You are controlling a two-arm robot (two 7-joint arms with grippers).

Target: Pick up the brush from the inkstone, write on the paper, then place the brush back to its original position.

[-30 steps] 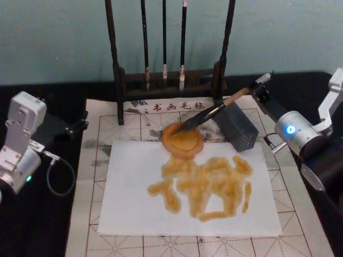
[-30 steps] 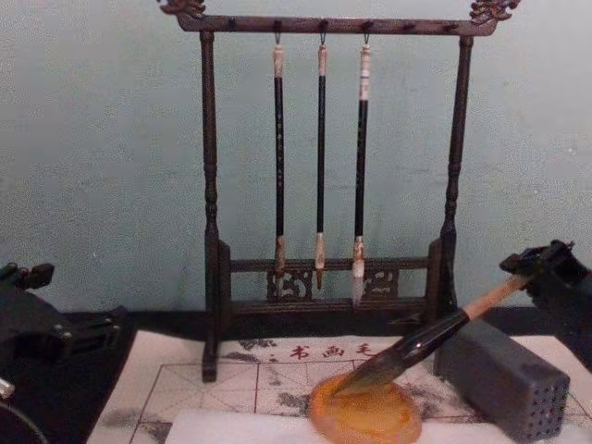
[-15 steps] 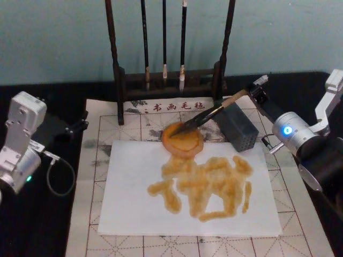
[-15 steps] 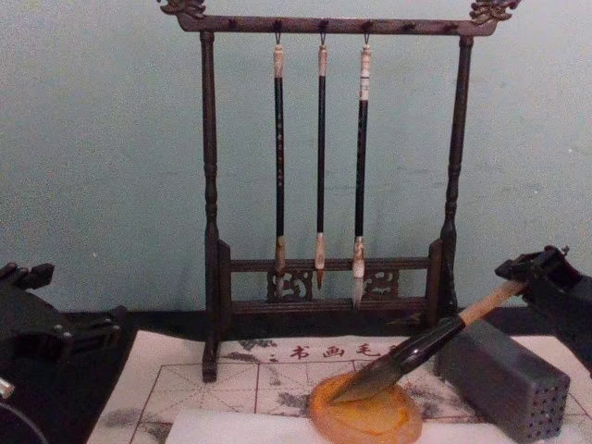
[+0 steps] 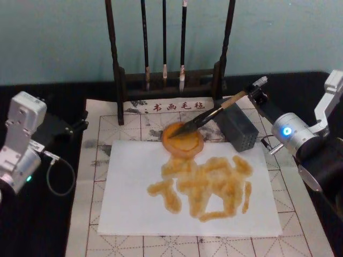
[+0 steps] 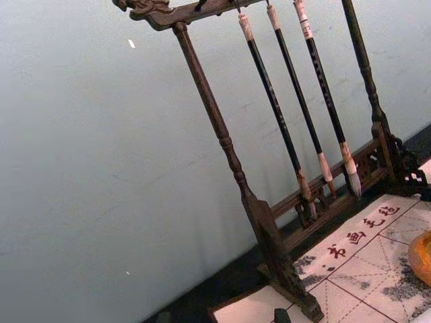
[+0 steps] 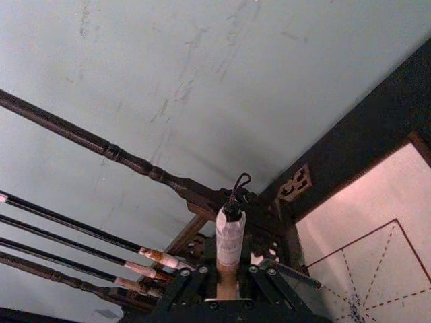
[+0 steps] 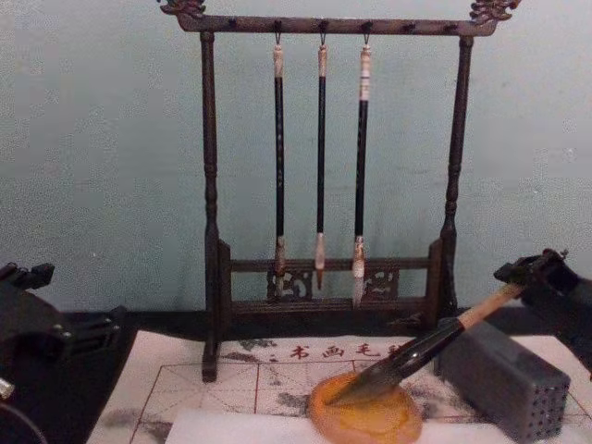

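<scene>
We see the brush (image 5: 211,114) lying at a slant: its dark bristle tip rests in the inkstone (image 5: 183,139), and its pale upper handle rises toward the right rear. In the chest view the brush (image 8: 421,350) crosses just above the far left corner of the grey block (image 8: 504,377), with the bristles down on the amber inkstone (image 8: 365,418).

The right gripper (image 5: 255,92) sits at the upper end of the handle, above the right rear part of the mat (image 5: 91,160). In the right wrist view the white end cap of the brush (image 7: 229,245) stands between the two black fingers (image 7: 269,282), which are closed narrowly on the handle just below the cap. We therefore read the right gripper as holding the brush.

The inkstone stands on the mat and overlaps the far edge of the paper (image 5: 128,198), near the middle of that edge. The paper lies on the centre of the mat and carries broad amber strokes (image 5: 206,184) across its middle.

The grey block (image 5: 237,127) stands just right of the inkstone. The brush rack (image 5: 169,80) stands at the far edge of the mat with three thin brushes (image 8: 320,166) hanging from it.

The left gripper (image 5: 77,127) is parked by the left edge of the mat, well apart from the paper; its fingers stand fully open.
</scene>
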